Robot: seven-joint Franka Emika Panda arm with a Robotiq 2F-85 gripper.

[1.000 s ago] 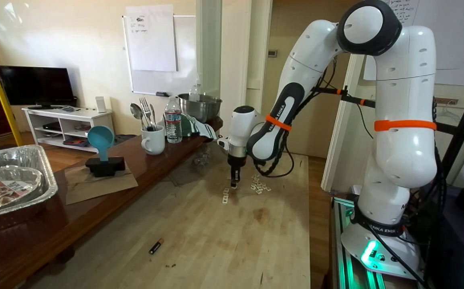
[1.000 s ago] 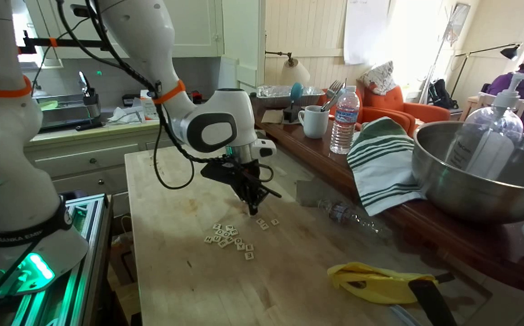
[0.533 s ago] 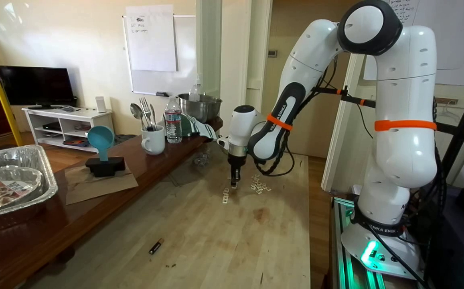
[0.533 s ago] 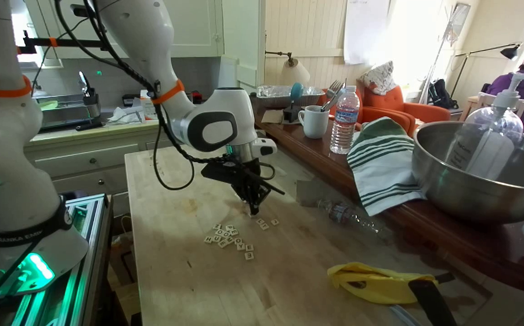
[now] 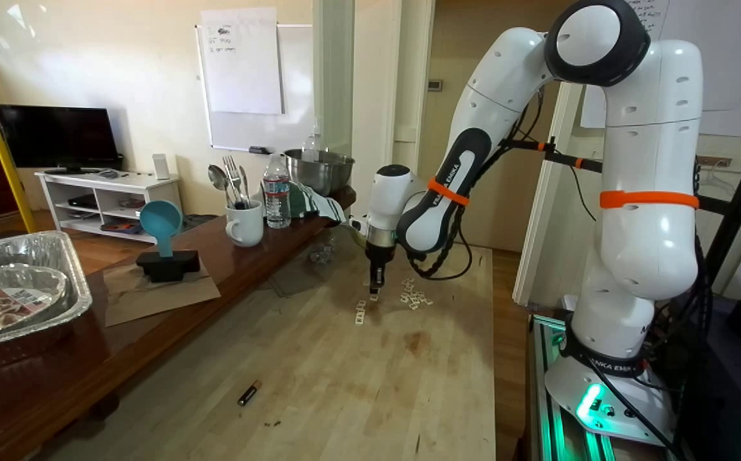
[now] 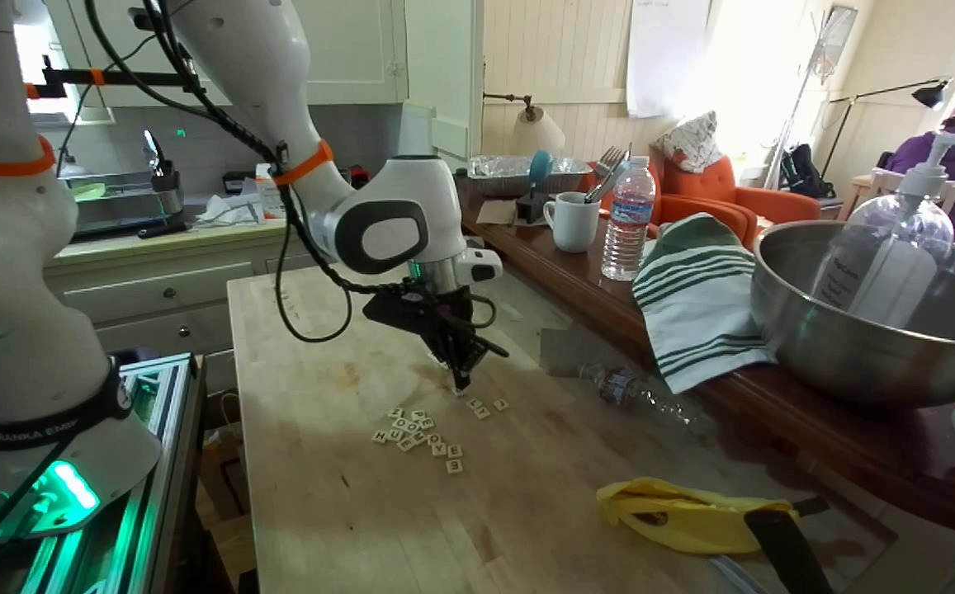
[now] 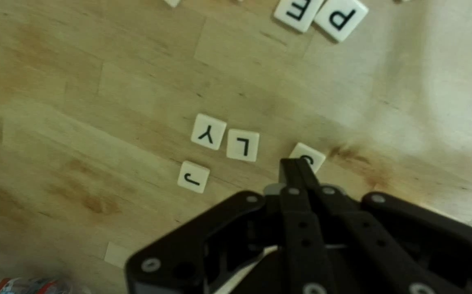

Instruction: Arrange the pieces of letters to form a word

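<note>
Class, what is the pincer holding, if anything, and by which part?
Nothing is held: the pincer is shut, hiding part of a tile in the wrist view.

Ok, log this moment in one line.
gripper: shut; at its tips: partly hidden tile, contact unclear; Y tile: beside L tile; J tile: apart; more tiles: clustered
</note>
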